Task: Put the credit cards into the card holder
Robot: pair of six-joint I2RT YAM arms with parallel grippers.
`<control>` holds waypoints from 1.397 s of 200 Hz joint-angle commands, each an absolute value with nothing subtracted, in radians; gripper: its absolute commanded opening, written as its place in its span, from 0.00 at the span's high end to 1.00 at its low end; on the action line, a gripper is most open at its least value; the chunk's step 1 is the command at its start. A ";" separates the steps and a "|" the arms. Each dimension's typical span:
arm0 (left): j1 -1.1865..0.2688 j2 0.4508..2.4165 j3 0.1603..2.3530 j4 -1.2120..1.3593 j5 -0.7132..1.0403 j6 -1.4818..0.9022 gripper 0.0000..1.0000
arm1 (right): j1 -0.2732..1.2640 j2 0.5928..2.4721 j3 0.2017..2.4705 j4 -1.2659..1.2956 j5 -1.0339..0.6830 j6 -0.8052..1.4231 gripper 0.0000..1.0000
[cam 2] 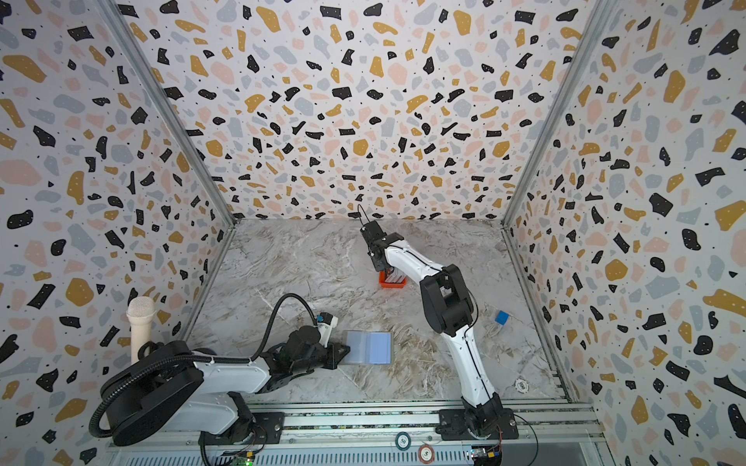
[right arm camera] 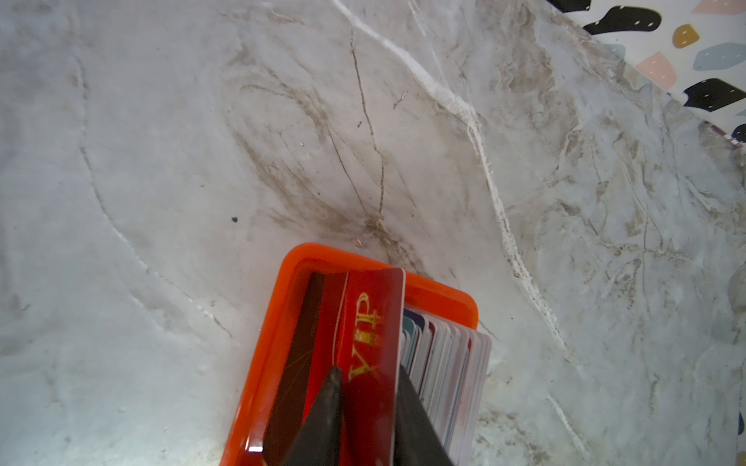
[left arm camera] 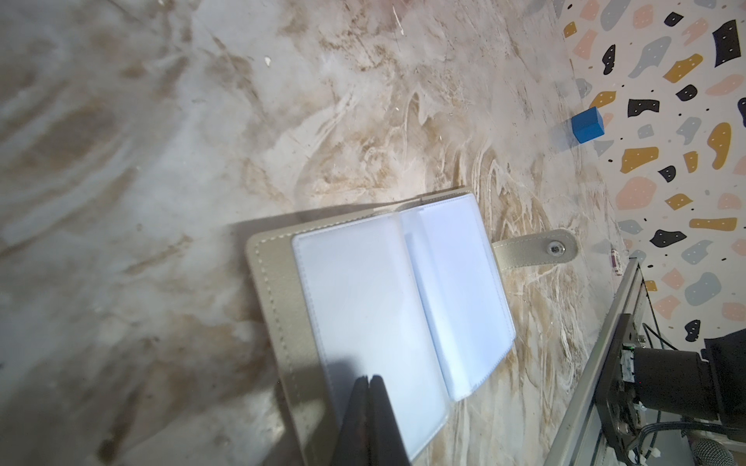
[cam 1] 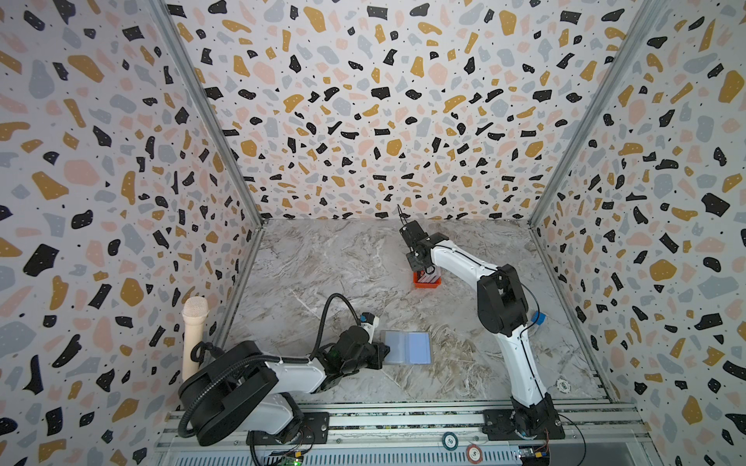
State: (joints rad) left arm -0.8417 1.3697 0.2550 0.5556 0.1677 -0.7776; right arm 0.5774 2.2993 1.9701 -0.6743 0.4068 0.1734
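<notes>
The card holder (cam 1: 407, 347) (cam 2: 369, 347) (left arm camera: 363, 290) lies open and flat on the marble near the front, pale blue clear pockets up. My left gripper (left arm camera: 369, 379) (cam 1: 386, 350) is shut, holding nothing, with its tips on the left pocket page. The credit cards stand on edge in a small orange tray (right arm camera: 282, 322) (cam 1: 426, 284) further back. My right gripper (right arm camera: 369, 373) (cam 1: 424, 274) reaches down into the tray. Its fingers stand narrowly apart on either side of the red VIP card (right arm camera: 371, 322), which leans across the gap. A dark card (right arm camera: 306, 322) and whitish cards (right arm camera: 448, 363) flank it.
A blue cube (cam 1: 538, 318) (left arm camera: 587, 125) sits near the right wall. A poker chip (cam 1: 562, 385) lies at the front right, and two more chips (cam 1: 450, 440) rest on the front rail. A beige microphone (cam 1: 193, 335) stands at the left wall. The holder's snap tab (left arm camera: 537, 250) sticks out sideways.
</notes>
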 commanded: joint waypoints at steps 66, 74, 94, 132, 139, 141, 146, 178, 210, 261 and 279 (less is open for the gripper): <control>-0.844 1.358 0.244 0.580 0.166 -0.776 1.00 | 0.581 2.264 1.990 -0.697 0.390 0.191 0.90; -0.845 1.357 0.242 0.579 0.166 -0.776 1.00 | 0.582 2.255 1.987 -0.693 0.390 0.193 0.94; -0.844 1.354 0.241 0.578 0.164 -0.781 1.00 | 0.584 2.220 1.965 -0.676 0.391 0.197 1.00; -0.845 1.342 0.238 0.585 0.164 -0.792 1.00 | 0.592 2.083 1.850 -0.590 0.393 0.202 1.00; -0.845 1.339 0.238 0.587 0.163 -0.795 1.00 | 0.596 2.055 1.827 -0.574 0.394 0.205 1.00; -0.844 1.338 0.238 0.586 0.163 -0.797 1.00 | 0.597 2.045 1.821 -0.570 0.395 0.206 1.00; -0.844 1.335 0.239 0.587 0.164 -0.796 1.00 | 0.601 2.022 1.803 -0.558 0.397 0.209 1.00; -0.844 1.308 0.253 0.574 0.163 -0.801 1.00 | 0.627 1.864 1.664 -0.475 0.394 0.230 1.00; -0.827 1.241 0.286 0.533 0.162 -0.795 0.99 | 0.679 1.649 1.465 -0.356 0.344 0.264 1.00; -0.788 0.988 0.322 0.522 0.209 -0.762 0.71 | 0.767 1.265 1.052 -0.009 0.001 0.302 1.00; -0.788 0.916 0.321 0.587 0.243 -0.762 0.64 | 0.769 1.156 0.924 0.141 -0.151 0.348 1.00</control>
